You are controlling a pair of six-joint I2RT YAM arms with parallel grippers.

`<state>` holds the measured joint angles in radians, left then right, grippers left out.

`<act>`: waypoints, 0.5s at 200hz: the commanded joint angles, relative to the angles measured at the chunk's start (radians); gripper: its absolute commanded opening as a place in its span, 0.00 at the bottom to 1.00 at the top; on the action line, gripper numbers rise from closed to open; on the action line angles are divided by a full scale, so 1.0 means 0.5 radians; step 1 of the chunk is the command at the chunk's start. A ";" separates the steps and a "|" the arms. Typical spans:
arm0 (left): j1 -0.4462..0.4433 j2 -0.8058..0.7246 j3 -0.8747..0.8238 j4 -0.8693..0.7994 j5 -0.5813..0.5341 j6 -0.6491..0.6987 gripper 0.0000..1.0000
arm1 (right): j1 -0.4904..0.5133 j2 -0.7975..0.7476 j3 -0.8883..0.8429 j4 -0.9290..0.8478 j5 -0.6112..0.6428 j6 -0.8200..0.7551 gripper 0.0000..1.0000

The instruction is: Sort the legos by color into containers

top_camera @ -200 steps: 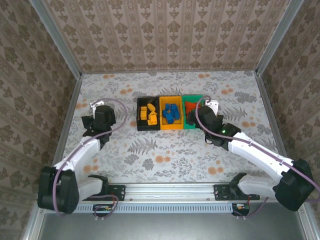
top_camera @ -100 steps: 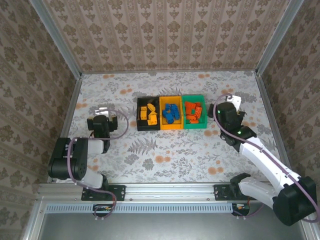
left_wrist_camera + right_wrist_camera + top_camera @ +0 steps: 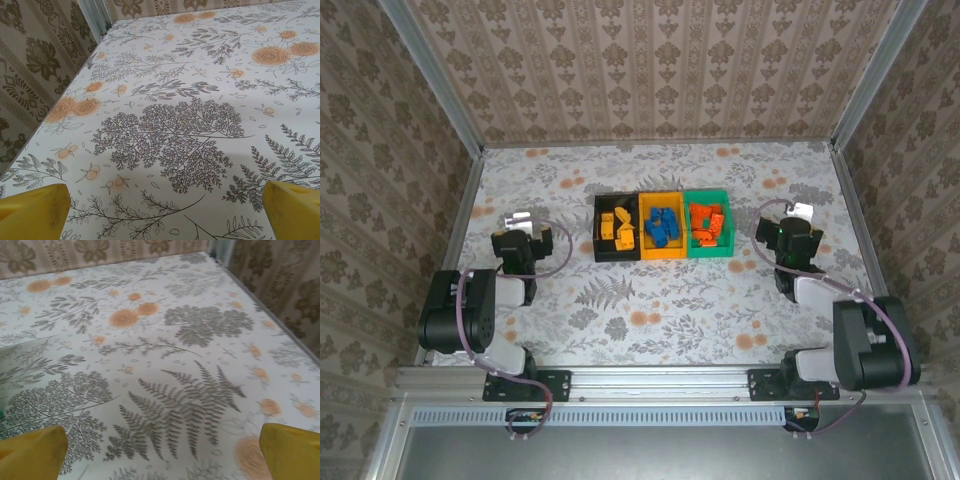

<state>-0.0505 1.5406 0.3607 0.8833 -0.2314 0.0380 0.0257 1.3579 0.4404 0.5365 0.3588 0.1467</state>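
Three joined bins stand in a row at the table's middle: a black bin (image 3: 601, 232) with yellow-orange legos (image 3: 616, 226), a yellow-orange bin (image 3: 663, 253) with blue legos (image 3: 663, 225), and a green bin (image 3: 709, 250) with red-orange legos (image 3: 708, 222). My left gripper (image 3: 516, 222) sits folded back at the left, well away from the bins. It is open, its yellow fingertips (image 3: 35, 210) wide apart over bare cloth. My right gripper (image 3: 798, 217) is moving in the air to the right of the green bin, also open with yellow fingertips (image 3: 290, 447) spread and nothing between them.
The floral tablecloth (image 3: 660, 300) covers the table. Patterned walls with metal corner posts (image 3: 430, 75) enclose it on three sides. A metal rail (image 3: 660, 380) with the arm bases runs along the near edge.
My right arm has pulled away from the green bin and folded back to the right. The left arm was already folded back and has only lowered a little.
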 commanded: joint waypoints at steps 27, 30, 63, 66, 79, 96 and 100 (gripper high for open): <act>-0.003 0.002 0.038 0.056 0.036 -0.030 1.00 | 0.008 0.255 0.059 0.334 -0.246 -0.127 1.00; -0.003 0.001 0.041 0.055 0.034 -0.030 1.00 | 0.007 0.257 0.052 0.351 -0.252 -0.128 1.00; -0.001 0.003 0.040 0.056 0.033 -0.030 1.00 | 0.020 0.397 -0.162 0.918 -0.307 -0.184 1.00; -0.003 0.000 0.039 0.056 0.033 -0.030 1.00 | 0.025 0.367 -0.160 0.879 -0.276 -0.172 1.00; -0.003 0.001 0.042 0.056 0.033 -0.030 1.00 | 0.027 0.355 -0.121 0.747 -0.191 -0.131 1.00; -0.003 0.001 0.039 0.054 0.033 -0.029 1.00 | 0.034 0.340 -0.112 0.721 -0.181 -0.131 1.00; -0.003 0.001 0.041 0.053 0.033 -0.030 1.00 | 0.034 0.353 -0.119 0.756 -0.181 -0.138 1.00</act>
<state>-0.0509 1.5406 0.3607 0.8833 -0.2306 0.0380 0.0368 1.5257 0.3840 0.8307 0.2451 0.0814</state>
